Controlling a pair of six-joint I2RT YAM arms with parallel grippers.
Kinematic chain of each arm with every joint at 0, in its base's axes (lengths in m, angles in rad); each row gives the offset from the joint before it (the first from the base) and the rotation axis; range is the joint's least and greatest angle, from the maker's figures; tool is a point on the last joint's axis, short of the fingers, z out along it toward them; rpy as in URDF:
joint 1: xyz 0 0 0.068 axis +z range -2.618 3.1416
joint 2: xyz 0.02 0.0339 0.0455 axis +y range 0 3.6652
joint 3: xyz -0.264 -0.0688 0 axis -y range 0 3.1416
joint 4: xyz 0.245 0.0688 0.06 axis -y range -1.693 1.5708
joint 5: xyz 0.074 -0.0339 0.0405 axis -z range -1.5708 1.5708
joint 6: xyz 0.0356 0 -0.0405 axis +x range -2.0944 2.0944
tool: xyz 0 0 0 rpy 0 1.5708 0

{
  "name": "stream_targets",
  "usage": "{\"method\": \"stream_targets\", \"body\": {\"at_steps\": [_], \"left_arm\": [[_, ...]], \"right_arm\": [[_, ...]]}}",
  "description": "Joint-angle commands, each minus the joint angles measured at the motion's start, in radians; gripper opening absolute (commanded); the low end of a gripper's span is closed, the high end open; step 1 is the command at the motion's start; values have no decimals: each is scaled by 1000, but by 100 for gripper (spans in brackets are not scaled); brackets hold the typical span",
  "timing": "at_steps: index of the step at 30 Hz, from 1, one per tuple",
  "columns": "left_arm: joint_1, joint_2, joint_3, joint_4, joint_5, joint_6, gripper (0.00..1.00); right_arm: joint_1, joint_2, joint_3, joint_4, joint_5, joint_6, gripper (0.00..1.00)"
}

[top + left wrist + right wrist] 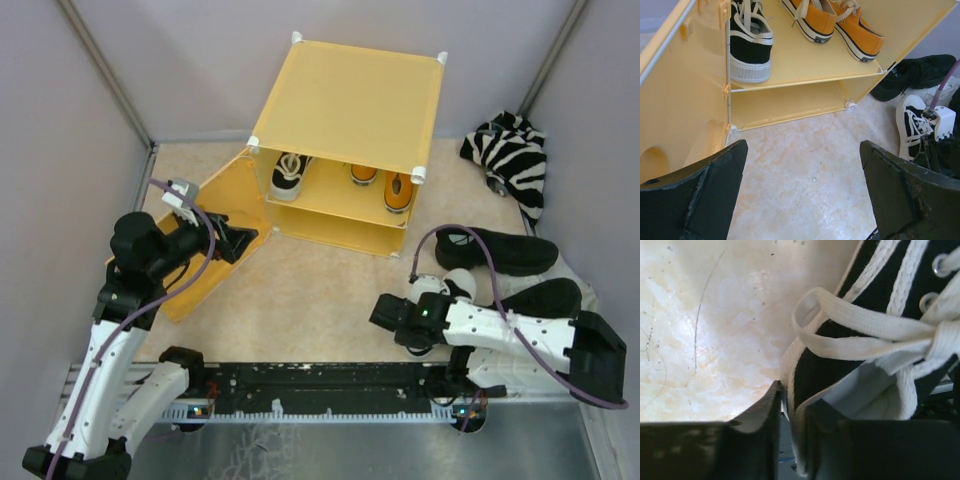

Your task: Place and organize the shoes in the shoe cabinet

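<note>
Right gripper [790, 407] closed narrow on the side wall of the loose black-and-white sneaker [830, 370], one of its fingers [750, 440] outside, the other inside the collar. Left gripper [803, 150] spread wide, only bare table surface [805, 190] between its fingers. Ahead of those fingers, the shoe cabinet [345, 100], its open door [680, 100] just outside the left finger: shelved black-and-white sneaker [747, 45] beyond the left finger, orange sneakers [857, 30] ahead toward the right one, all on the inner shelf [790, 65].
</note>
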Motion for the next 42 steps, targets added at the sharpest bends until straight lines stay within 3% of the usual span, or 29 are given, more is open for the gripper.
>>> {"method": "stream_targets", "body": {"at_steps": [1,3,9,18,25,31,42], "left_arm": [[-6,-11,0,12,4,-9,99],[-6,-11,4,12,4,-10,99],[-6,-17,14,2,-5,-7,99],[-6,-32,25,-11,-13,-3,99],[-6,-27,40,-11,-9,-1,99],[-6,-28,39,-12,-12,2,99],[-7,-9,40,-12,-17,7,99]], "right_arm": [[74,85,86,44,51,-37,8],[133,145,186,50,89,-104,0],[291,324,482,113,101,-335,0],[303,338,653,247,81,-578,0],[153,336,732,389,-43,-809,0],[38,407,825,507,-60,-981,0],[-124,563,941,663,-87,-1109,0]]}}
